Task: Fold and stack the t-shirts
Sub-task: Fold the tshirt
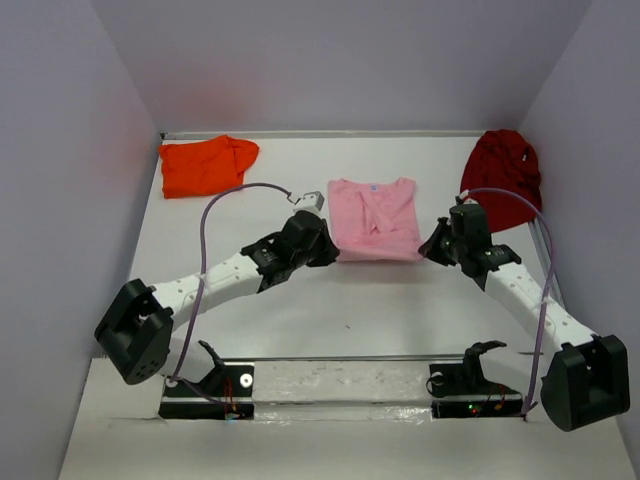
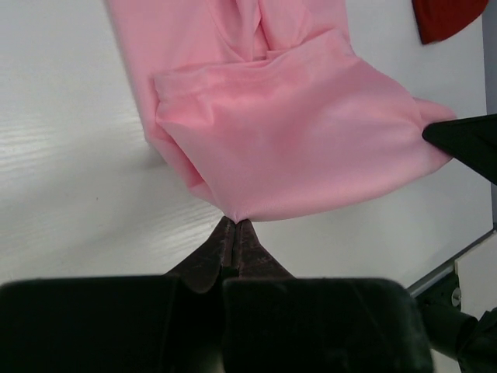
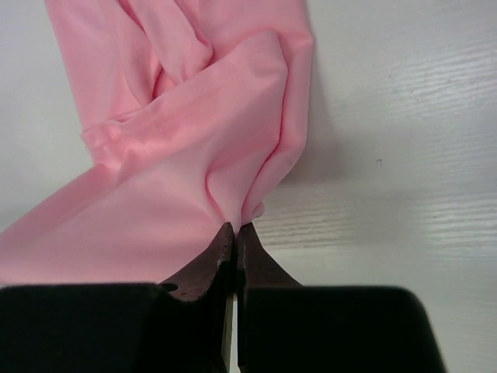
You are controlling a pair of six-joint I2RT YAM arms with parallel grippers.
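Note:
The light pink t-shirt (image 1: pixel 374 220) lies mid-table, partly folded, its near hem lifted. My left gripper (image 1: pixel 330 252) is shut on the shirt's near left corner; in the left wrist view the pink cloth (image 2: pixel 295 124) hangs from my shut left gripper (image 2: pixel 235 223). My right gripper (image 1: pixel 430 250) is shut on the near right corner, and the pink cloth (image 3: pixel 186 140) bunches into my right gripper (image 3: pixel 235 227) in the right wrist view. The bright orange t-shirt (image 1: pixel 205 163) lies crumpled at the far left. The dark red t-shirt (image 1: pixel 503 175) sits heaped at the far right.
White table (image 1: pixel 340 310) with grey walls on three sides. A metal rail (image 1: pixel 340 358) runs along the near edge by the arm bases. The dark red shirt (image 2: pixel 446 17) shows at the top right of the left wrist view, and the right gripper's dark tip (image 2: pixel 466 140) at its right edge.

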